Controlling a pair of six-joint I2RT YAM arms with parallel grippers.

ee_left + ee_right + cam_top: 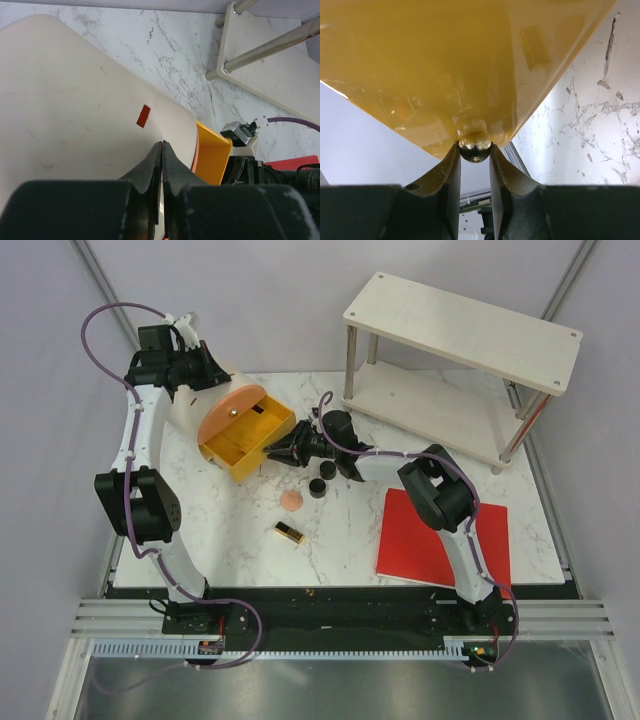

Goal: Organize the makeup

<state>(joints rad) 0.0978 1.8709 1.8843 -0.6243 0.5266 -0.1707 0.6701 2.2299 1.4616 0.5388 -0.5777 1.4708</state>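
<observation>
Loose makeup lies on the marble table (350, 540): two round black compacts (328, 470) (317, 487), a peach puff (291, 501) and a gold-and-black lipstick (289, 533). The orange-yellow case (230, 412) has its yellow drawer (243, 445) pulled out toward them. My right gripper (280, 452) (475, 150) is shut on the drawer's shiny ball knob (475, 145). Above the case, my left gripper (215, 375) (162, 145) is shut with nothing in it, its tips at the case's cream top.
A flat red sheet (440, 535) lies at the front right, under the right arm. A pale two-tier shelf on metal legs (460, 330) stands at the back right. The table's front edge runs just ahead of the arm bases.
</observation>
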